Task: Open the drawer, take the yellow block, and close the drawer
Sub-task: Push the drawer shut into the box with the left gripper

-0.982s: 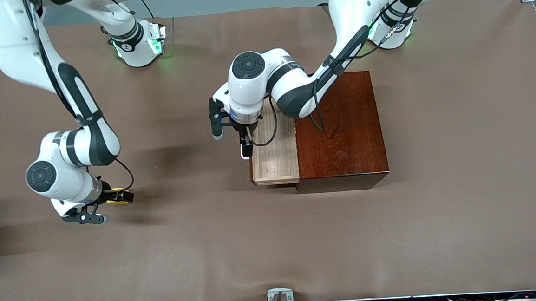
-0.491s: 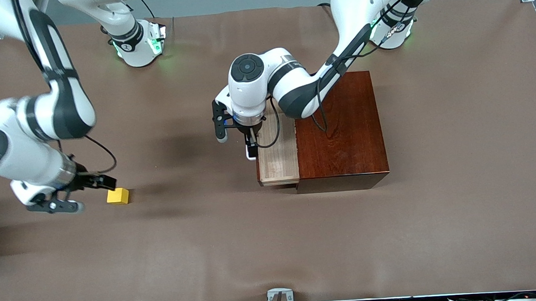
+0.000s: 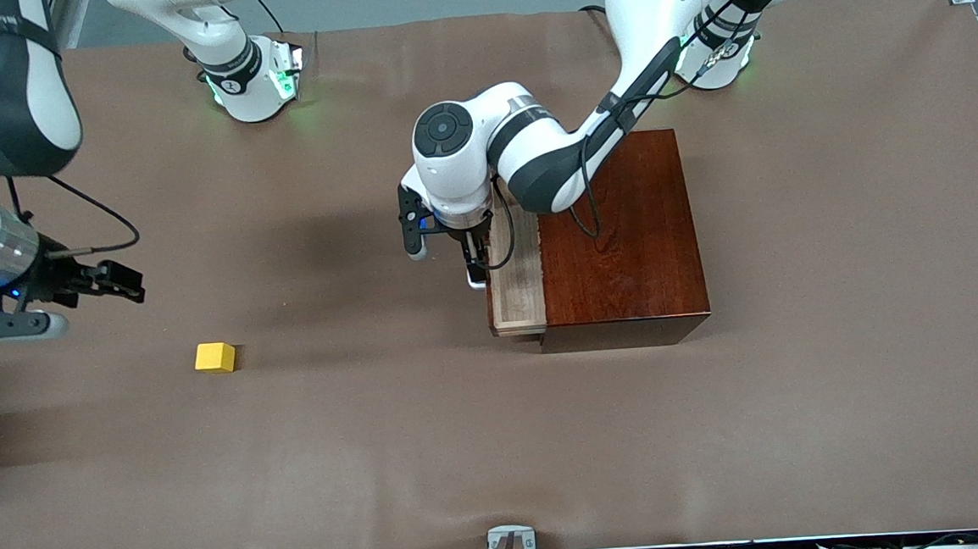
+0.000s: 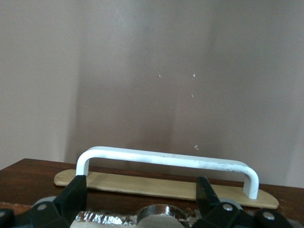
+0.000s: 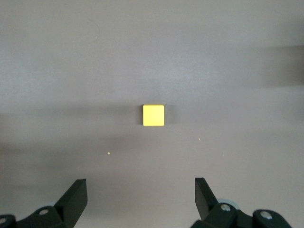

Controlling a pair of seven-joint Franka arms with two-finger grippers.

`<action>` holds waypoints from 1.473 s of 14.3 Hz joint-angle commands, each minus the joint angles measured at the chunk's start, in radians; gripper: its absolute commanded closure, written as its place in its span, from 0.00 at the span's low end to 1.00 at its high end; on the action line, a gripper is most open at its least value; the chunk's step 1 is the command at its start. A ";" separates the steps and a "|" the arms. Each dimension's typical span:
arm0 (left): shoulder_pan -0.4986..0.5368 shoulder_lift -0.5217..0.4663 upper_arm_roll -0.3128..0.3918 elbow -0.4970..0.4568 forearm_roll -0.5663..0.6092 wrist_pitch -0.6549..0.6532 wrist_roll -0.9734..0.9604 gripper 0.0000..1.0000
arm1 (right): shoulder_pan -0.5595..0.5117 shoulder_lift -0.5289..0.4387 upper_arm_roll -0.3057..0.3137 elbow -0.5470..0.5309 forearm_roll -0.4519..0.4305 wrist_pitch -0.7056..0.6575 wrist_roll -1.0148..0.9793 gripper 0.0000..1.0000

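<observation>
Front view — matte cubic yellow block (image 3: 215, 357), spread right tool (image 3: 120, 283), left tool (image 3: 473, 269) spread at drawer (image 3: 517, 285) handle.

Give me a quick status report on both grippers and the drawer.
Right gripper open, empty, up over bare table. Left gripper at drawer handle, open. Drawer partly open. Yellow block on table, nothing in the way.

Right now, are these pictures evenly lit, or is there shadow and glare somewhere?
Front view: soft dark shadow patches lie on the brown table beside the arms, and the glossy box shows a faint sheen. Right wrist view: the yellow block is sharp, with blurry shadow bands across the cloth. Left wrist view: the white handle is brightly lit.
</observation>
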State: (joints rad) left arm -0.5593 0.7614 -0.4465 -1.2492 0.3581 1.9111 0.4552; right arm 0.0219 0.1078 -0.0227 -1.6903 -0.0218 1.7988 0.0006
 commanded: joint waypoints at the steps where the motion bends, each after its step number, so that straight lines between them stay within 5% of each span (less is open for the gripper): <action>1: 0.009 -0.022 0.003 -0.044 0.019 -0.141 0.025 0.00 | -0.034 -0.069 0.010 -0.008 0.008 -0.056 -0.011 0.00; 15: 0.002 -0.080 0.065 -0.042 0.053 -0.301 0.005 0.00 | -0.066 -0.142 0.009 0.070 0.060 -0.248 0.134 0.00; 21: 0.009 -0.144 0.046 -0.032 0.038 -0.118 -0.566 0.00 | -0.074 -0.139 0.015 0.083 0.059 -0.248 0.111 0.00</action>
State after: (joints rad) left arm -0.5557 0.6971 -0.4048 -1.2548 0.3945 1.7786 0.0707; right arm -0.0328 -0.0245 -0.0266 -1.6180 0.0191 1.5672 0.1250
